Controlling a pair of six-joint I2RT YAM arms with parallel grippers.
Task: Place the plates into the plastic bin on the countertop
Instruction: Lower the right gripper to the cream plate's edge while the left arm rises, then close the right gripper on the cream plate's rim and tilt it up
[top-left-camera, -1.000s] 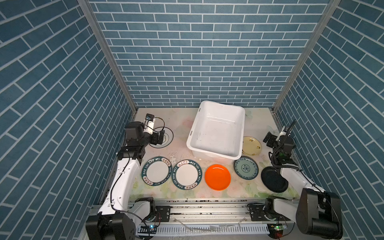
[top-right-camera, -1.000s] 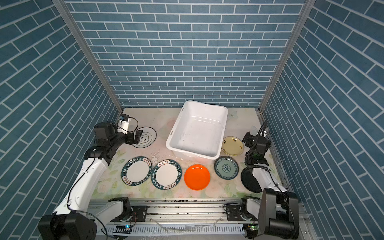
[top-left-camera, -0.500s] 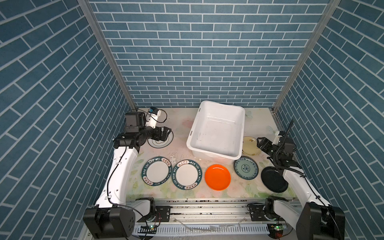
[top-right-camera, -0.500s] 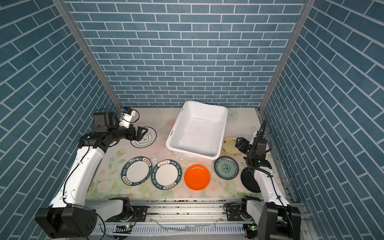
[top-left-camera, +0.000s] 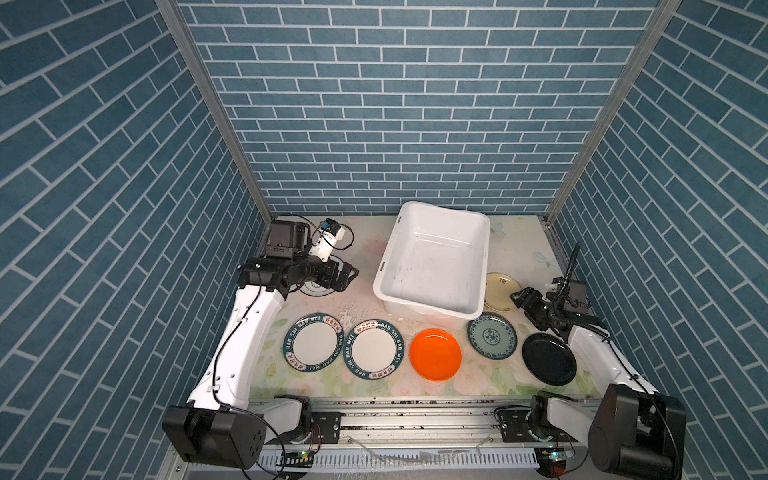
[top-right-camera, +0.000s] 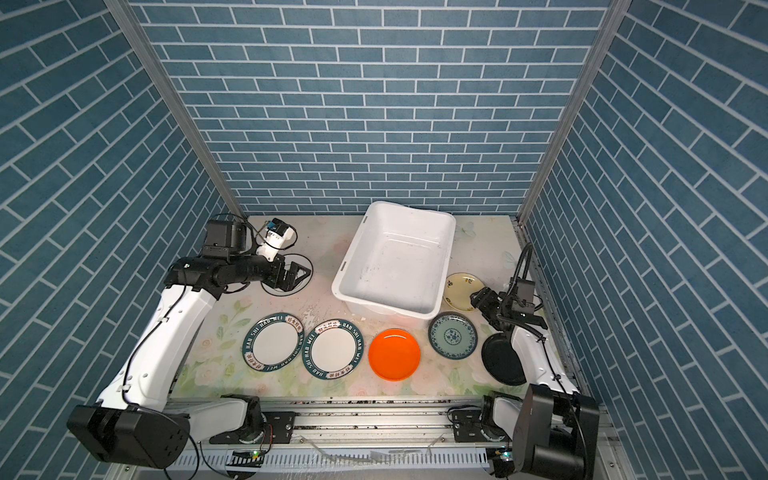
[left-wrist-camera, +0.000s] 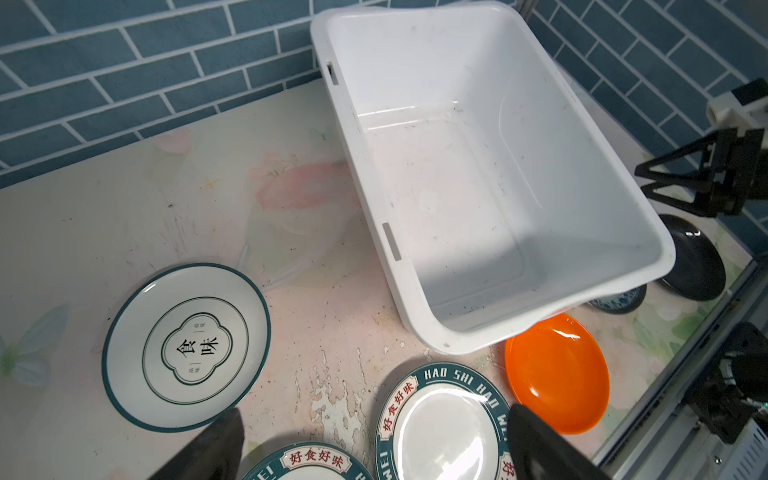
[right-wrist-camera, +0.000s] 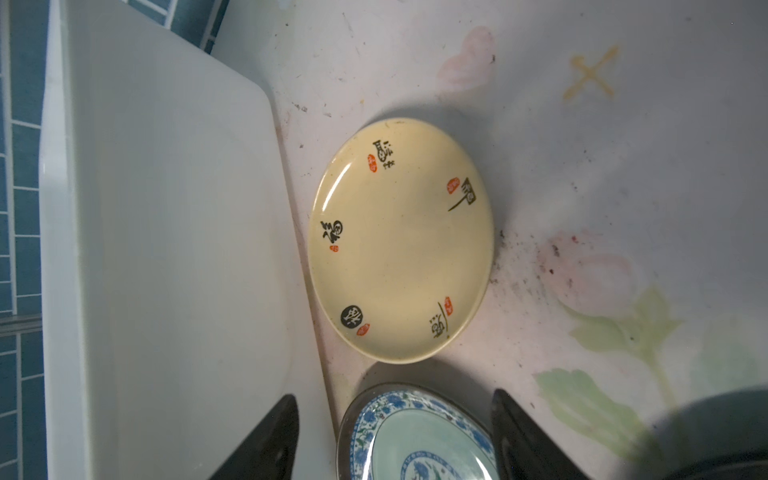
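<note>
Blue brick-pattern walls enclose a floral countertop (top-left-camera: 365, 249).

Top views: the plastic bin (top-left-camera: 440, 257) is seen empty at the back, near the middle. All seven plates are counted outside it, flat on the countertop:
- green-rimmed lettered plates (top-left-camera: 312, 348)
- orange plate (top-left-camera: 435, 354)
- blue-green patterned plate (top-left-camera: 492, 335)
- black plate (top-left-camera: 548, 364)
- cream-yellow plate (top-left-camera: 498, 286)
- black-rimmed plate (top-left-camera: 318, 291)

The left gripper (top-left-camera: 352, 275) is held over the black-rimmed plate. The right gripper (top-left-camera: 518, 300) is held at the cream-yellow plate's edge; contact cannot be told.

Left wrist: the fingers (left-wrist-camera: 216, 444) are spread wide with nothing between them. The black-rimmed plate lies just ahead.

Right wrist: the fingers (right-wrist-camera: 270, 440) are apart and nothing is pinched. The cream-yellow plate lies ahead, beside the bin wall.

Progress is judged at nil: seven plates are left.
</note>
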